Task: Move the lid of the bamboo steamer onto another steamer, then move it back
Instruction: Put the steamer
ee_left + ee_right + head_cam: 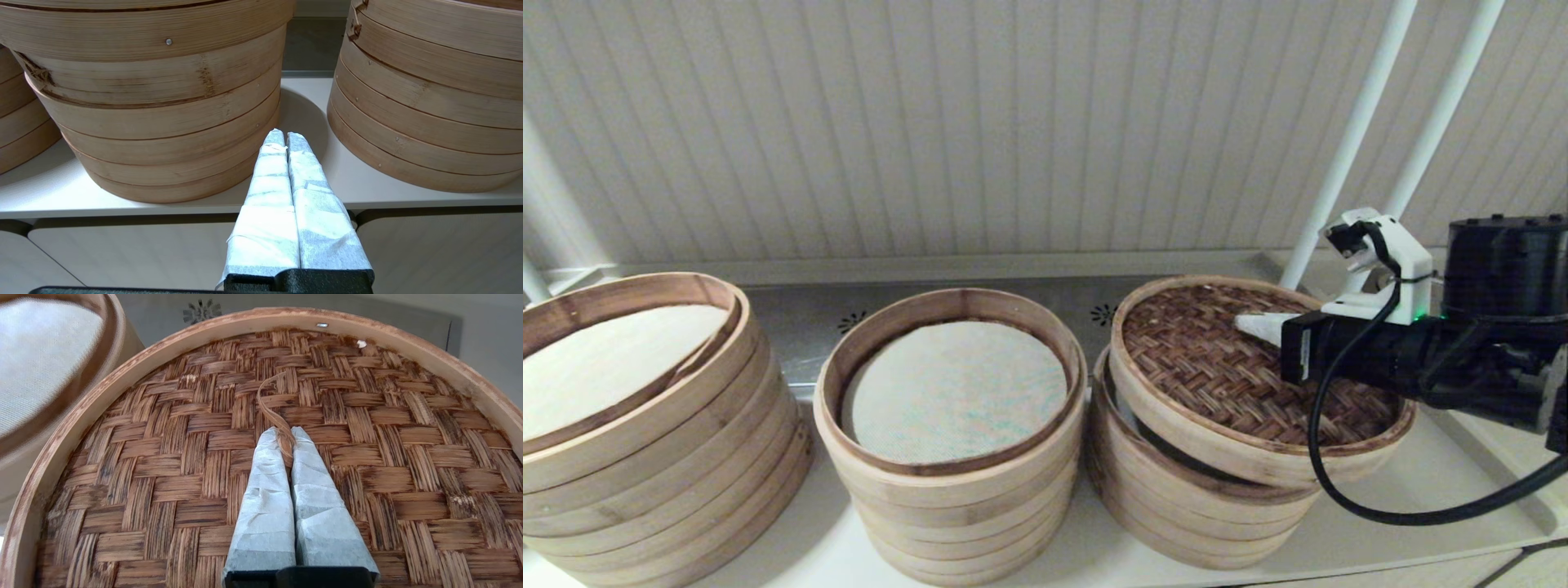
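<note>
The bamboo steamer lid (1217, 367), with a dark herringbone top and a pale rim, hangs tilted and askew over the right-hand steamer stack (1176, 506); a dark gap shows under its front edge. My right gripper (1245, 324) reaches over it from the right. In the right wrist view this gripper (286, 435) is shut on the thin bamboo handle loop (269, 404) at the middle of the lid (367, 437). The other steamer (952, 392), with its white flecked liner, stands open in the middle, just left of the lid. My left gripper (284, 136) is shut on nothing, low before the counter's front edge.
A wider stack (645, 425) with a plain cream liner stands at the far left. Two white poles (1347, 147) rise behind the right stack. The stacks stand close together on the pale counter (122, 200), against a ribbed wall.
</note>
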### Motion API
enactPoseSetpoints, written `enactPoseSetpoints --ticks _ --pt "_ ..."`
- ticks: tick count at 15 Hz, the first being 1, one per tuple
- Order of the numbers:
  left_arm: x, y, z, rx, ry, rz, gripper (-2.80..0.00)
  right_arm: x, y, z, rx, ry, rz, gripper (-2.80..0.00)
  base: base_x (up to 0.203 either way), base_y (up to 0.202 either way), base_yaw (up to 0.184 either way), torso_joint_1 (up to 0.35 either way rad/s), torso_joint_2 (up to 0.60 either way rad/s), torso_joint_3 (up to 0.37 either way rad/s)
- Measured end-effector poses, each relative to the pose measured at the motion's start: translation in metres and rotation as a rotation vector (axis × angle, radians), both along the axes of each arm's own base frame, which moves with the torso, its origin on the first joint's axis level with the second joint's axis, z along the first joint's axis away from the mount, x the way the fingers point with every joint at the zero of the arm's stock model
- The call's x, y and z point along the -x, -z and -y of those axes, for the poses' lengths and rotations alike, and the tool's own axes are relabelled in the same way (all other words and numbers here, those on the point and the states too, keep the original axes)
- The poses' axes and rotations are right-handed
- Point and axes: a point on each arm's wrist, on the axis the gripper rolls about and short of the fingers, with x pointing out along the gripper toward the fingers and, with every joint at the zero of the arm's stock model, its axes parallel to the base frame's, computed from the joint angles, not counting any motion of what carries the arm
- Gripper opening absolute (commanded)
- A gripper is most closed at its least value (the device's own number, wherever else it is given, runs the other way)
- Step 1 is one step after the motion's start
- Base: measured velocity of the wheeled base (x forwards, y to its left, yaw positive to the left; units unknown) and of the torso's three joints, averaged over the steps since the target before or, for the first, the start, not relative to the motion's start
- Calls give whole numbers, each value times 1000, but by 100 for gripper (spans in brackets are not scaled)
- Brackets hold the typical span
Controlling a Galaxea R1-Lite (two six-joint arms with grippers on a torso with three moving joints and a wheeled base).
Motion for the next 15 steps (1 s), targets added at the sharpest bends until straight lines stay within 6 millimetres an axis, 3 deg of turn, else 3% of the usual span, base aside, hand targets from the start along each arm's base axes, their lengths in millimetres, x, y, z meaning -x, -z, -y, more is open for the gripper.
enactPoseSetpoints --ticks 6,11,15 --pt "0 0 0 0 0 1 -280 -16 16 -2 13 7 -46 -280 0 0 0 0 0 0" --pt "0 0 0 0 0 1 -280 -37 27 -4 -1 23 12 -280 0 0 0 0 0 0" --pt "0 0 0 0 0 2 -280 -42 37 -4 8 25 -17 -280 0 0 0 0 0 0"
